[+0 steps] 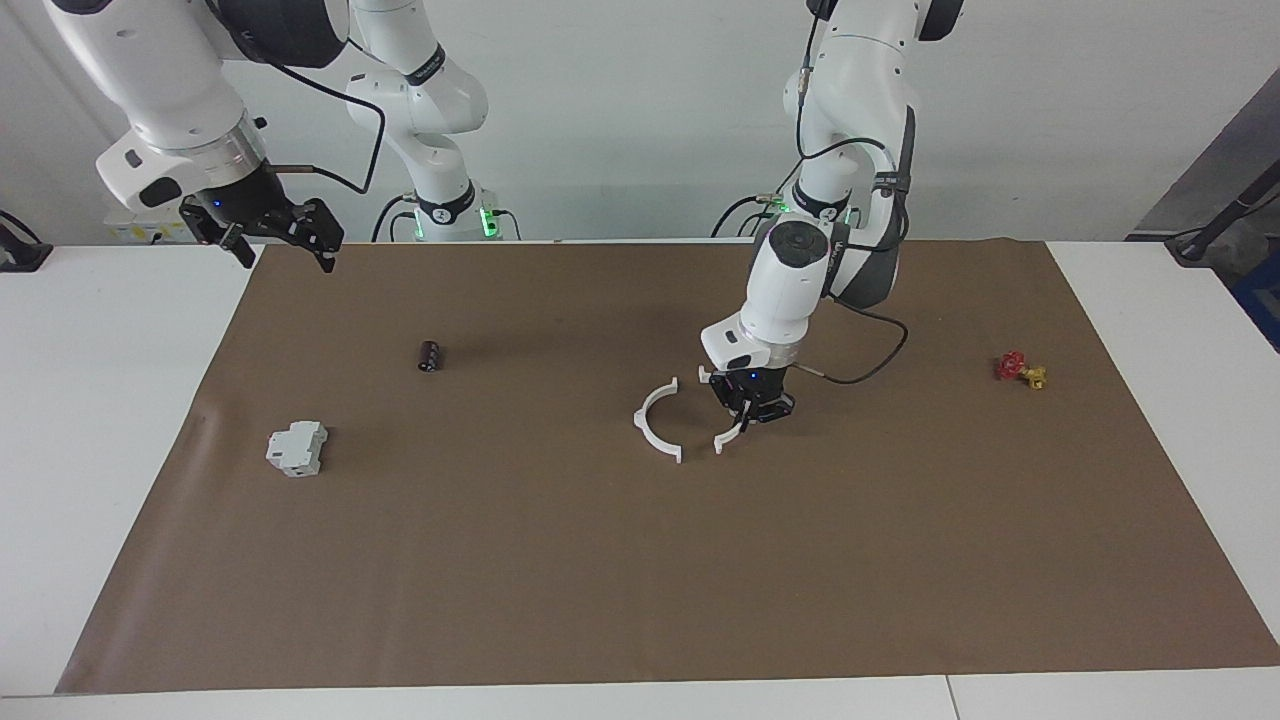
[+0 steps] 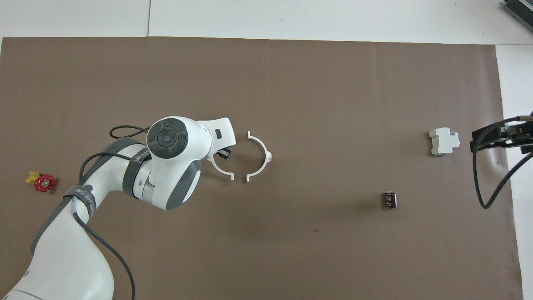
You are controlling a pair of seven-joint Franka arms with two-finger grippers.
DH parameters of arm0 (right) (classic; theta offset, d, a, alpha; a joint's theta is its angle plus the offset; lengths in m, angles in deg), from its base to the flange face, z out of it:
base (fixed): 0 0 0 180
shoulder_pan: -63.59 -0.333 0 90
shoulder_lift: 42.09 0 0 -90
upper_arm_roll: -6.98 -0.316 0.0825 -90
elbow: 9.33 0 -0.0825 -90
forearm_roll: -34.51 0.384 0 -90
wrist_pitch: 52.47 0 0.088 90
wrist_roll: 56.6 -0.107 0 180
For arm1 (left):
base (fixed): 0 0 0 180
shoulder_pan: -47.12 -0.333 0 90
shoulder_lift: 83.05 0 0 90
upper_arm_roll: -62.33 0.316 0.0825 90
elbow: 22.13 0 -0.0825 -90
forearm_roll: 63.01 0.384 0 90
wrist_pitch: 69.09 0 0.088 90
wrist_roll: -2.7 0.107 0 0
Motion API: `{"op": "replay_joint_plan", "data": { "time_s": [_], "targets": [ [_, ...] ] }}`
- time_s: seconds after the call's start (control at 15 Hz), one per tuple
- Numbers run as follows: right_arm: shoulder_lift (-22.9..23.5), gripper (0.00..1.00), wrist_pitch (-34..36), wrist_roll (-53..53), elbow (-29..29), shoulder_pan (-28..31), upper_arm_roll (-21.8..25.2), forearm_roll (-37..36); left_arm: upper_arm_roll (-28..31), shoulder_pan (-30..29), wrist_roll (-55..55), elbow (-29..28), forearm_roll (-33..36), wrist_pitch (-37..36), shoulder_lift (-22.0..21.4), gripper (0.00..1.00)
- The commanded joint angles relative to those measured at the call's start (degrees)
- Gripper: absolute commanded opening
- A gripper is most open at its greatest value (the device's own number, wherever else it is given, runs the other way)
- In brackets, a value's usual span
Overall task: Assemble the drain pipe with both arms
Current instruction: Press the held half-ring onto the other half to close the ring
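One white half-ring [image 1: 655,420] [image 2: 260,156] of the drain pipe lies on the brown mat mid-table, its open side toward the left arm's end. My left gripper [image 1: 752,405] [image 2: 223,153] is shut on the other half-ring [image 1: 728,438] [image 2: 222,168] and holds it low at the mat, right beside the first. The two open sides face each other with a small gap between the tabs. My right gripper [image 1: 270,230] [image 2: 499,137] waits raised over the mat's edge at the right arm's end.
A grey-white blocky box [image 1: 296,448] [image 2: 444,141] and a small black cylinder [image 1: 430,355] [image 2: 390,199] lie toward the right arm's end. A red and yellow valve [image 1: 1020,370] [image 2: 41,181] lies toward the left arm's end. The brown mat [image 1: 640,580] covers most of the white table.
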Motion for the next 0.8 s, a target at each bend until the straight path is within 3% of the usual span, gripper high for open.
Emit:
{"op": "replay_joint_plan", "data": {
  "time_s": [0.0,0.74],
  "targets": [
    [-0.2,1.00,0.5,0.0,0.3,0.7,-0.4,1.2,0.9,0.8,0.5,-1.7,0.2,1.6,-1.1,0.00],
    [-0.2,1.00,0.5,0.0,0.3,0.7,-0.4,1.2,0.9,1.9,0.5,-1.9,0.2,7.1,1.6,0.00]
  ]
}}
